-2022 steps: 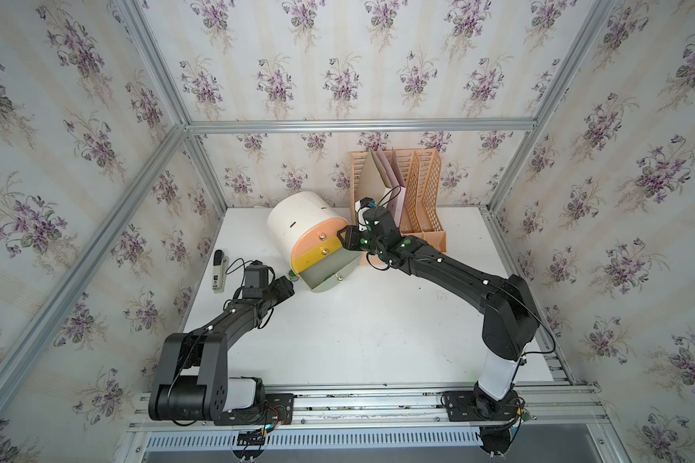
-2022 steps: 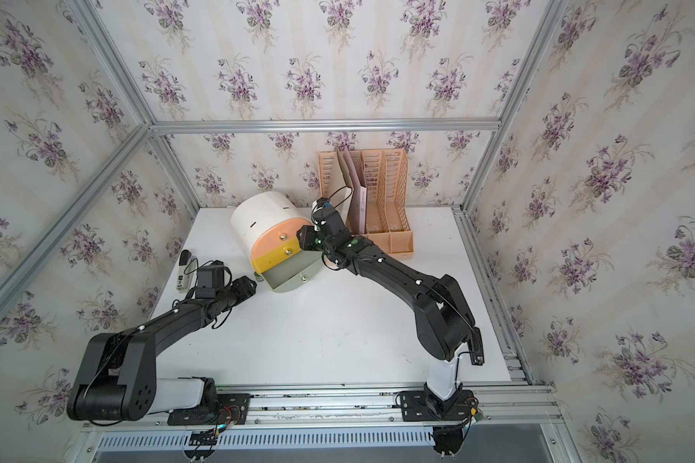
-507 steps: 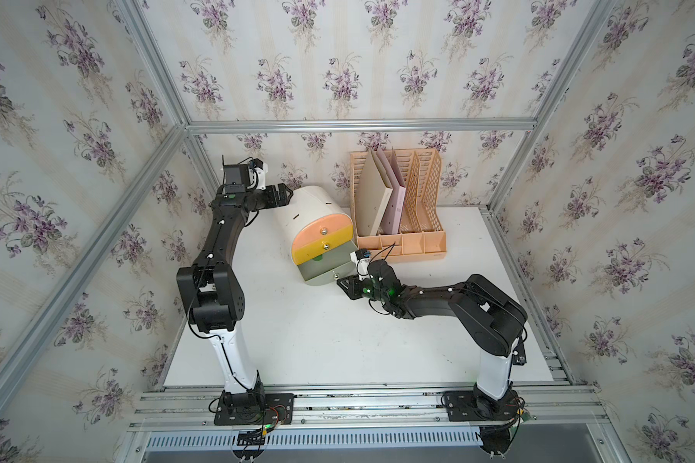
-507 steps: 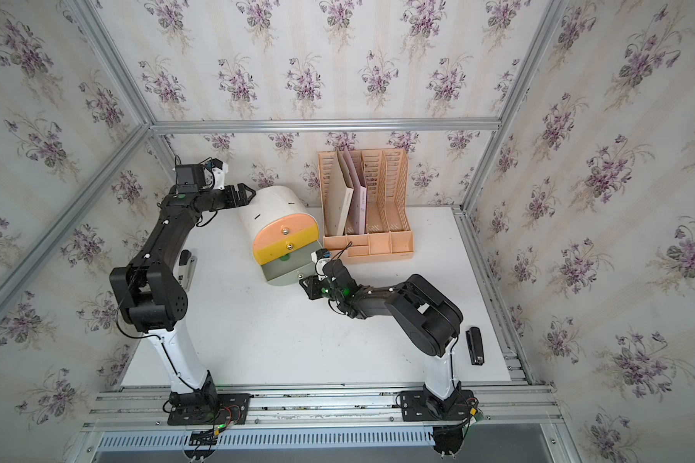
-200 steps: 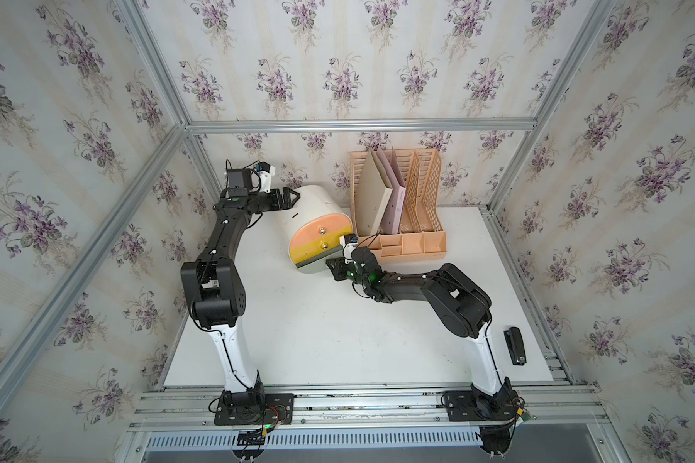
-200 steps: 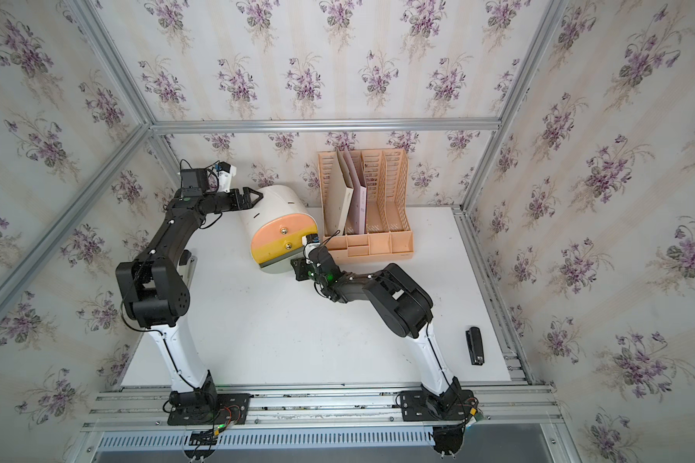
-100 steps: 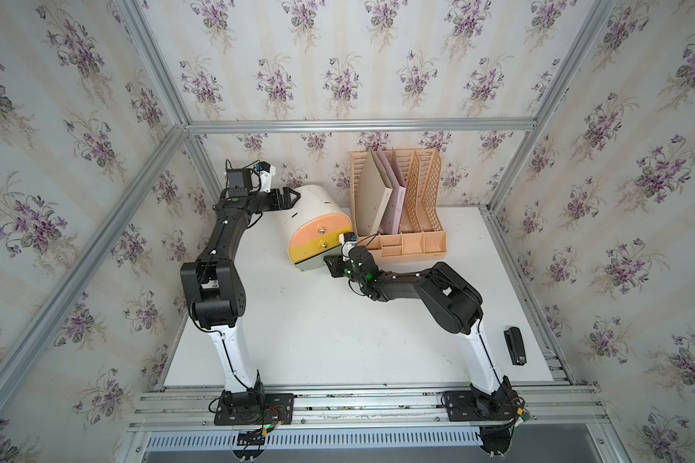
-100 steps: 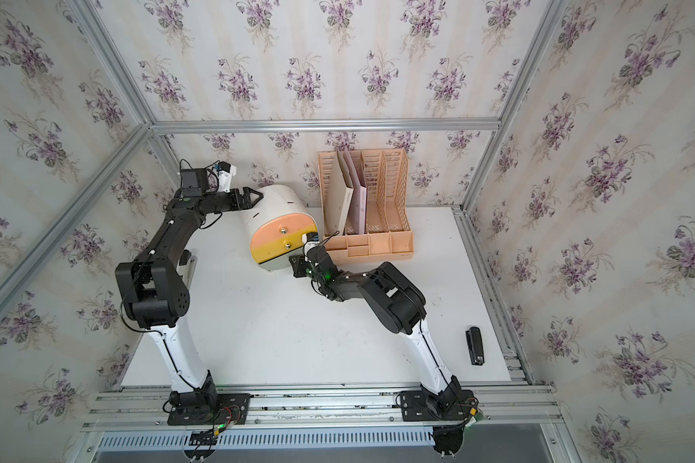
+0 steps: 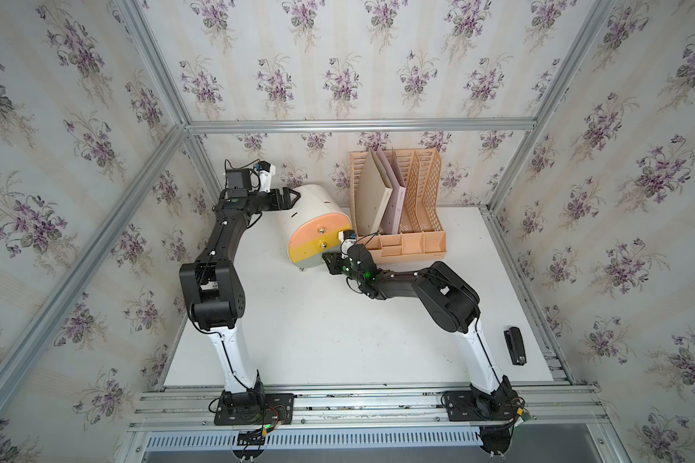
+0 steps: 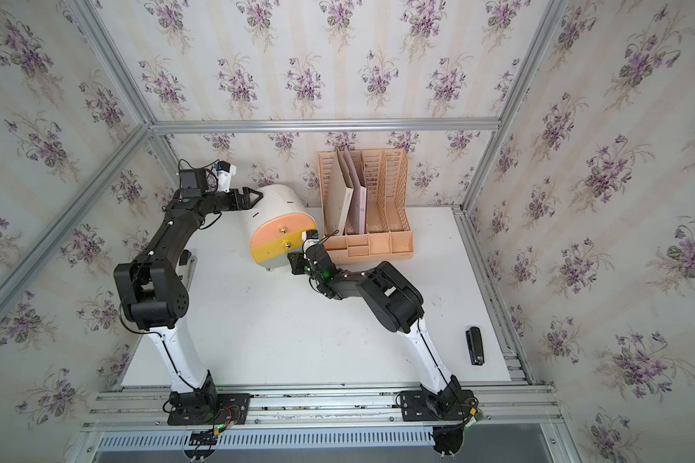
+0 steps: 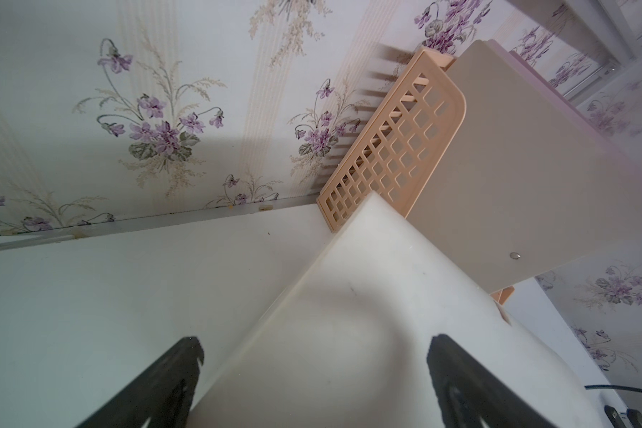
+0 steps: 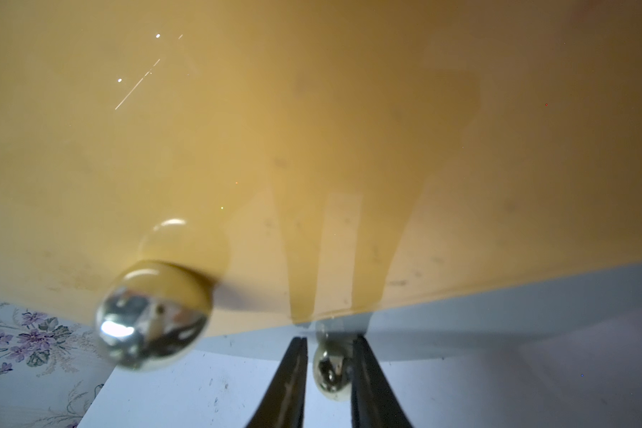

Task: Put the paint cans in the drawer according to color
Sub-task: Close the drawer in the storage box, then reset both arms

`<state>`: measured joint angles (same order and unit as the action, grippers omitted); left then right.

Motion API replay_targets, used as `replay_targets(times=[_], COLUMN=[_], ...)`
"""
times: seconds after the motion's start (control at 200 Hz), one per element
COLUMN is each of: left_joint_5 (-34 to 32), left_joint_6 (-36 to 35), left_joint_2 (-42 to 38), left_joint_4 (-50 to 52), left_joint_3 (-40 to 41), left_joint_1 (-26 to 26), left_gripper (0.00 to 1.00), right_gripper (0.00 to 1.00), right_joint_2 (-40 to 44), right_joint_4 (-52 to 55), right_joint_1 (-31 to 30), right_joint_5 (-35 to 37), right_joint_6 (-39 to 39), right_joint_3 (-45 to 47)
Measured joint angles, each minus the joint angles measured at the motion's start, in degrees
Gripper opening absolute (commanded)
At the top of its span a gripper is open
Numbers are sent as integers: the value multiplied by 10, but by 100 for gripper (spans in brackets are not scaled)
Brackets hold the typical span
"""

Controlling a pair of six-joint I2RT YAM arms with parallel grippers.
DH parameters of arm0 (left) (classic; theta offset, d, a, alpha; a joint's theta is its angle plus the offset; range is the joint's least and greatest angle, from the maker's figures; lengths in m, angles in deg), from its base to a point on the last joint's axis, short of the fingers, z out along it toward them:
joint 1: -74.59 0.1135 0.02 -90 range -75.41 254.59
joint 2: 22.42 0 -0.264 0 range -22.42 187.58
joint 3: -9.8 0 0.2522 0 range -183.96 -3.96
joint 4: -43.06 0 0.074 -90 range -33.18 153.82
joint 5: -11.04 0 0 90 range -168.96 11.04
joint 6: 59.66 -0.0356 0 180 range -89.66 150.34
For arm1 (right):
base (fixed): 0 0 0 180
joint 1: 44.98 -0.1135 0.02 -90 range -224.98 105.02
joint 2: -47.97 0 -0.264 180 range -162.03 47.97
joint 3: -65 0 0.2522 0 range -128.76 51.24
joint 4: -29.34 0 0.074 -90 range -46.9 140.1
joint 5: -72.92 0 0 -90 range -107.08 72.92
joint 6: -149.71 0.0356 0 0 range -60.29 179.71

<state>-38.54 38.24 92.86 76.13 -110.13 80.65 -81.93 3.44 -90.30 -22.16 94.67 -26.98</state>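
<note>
Stapler (image 9: pixel 514 345) placement: flat on the table (image 9: pixel 338 340) at the near edge, well apart from both arms and outside the work.

Farther in, the right gripper (image 12: pixel 330 342) meets the front of the drawer unit (image 9: pixel 318 218). Its jaws are clenched on the small gold knob (image 12: pixel 330 374) of the grey-green bottom drawer (image 9: pixel 311 262), directly under the yellow front (image 12: pixel 312 148). This grip suits pushing or pulling that drawer. All three drawers appear shut or very nearly so, and their contents are hidden. No paint cans show in any view, on the table or in either gripper; whether they lie inside the unit cannot be told.

Behind the unit, the left gripper (image 9: pixel 290 198) is released, its jaws spread wide astride the rear edge of the white shell (image 11: pixel 367 315). This posture likely braces the unit against sliding while the right arm works the knob. Actual contact cannot be confirmed.

Farthest back, the file rack (image 9: pixel 418 228) stands against the wall, just beside the unit. It holds two folders (image 9: pixel 372 196) in the slots nearest the unit; the other slots are empty.
</note>
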Motion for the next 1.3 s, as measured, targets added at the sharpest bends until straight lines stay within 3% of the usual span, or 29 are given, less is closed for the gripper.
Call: replay_targets(times=[0.12,0.29,0.43,0.719,1.004,1.144,1.299], left_joint_5=[0,-6,-25,-104,-210,-274,-356], left_joint_6=[0,1,8,34,48,56,60], left_joint_2=[-6,-39,-93,-267,-461,-532,-584], left_joint_4=[2,2,-3,-37,-89,-117,-155], left_joint_3=[2,22,67,252,466,573,681], left_joint_1=[3,10,11,11,11,11,11], left_gripper=[99,99,99,99,99,99,99], right_gripper=[28,40,44,46,52,62,79], right_joint_2=[8,47,101,264,462,552,637], right_joint_4=[-6,-14,-20,-12,75,136,191], right_joint_1=[0,0,0,0,0,0,13], right_joint_5=[-3,-4,-1,29,100,174,283], right_joint_6=[0,-1,-5,-29,-76,-109,-154], right_joint_3=[12,56,108,235,336,377,433])
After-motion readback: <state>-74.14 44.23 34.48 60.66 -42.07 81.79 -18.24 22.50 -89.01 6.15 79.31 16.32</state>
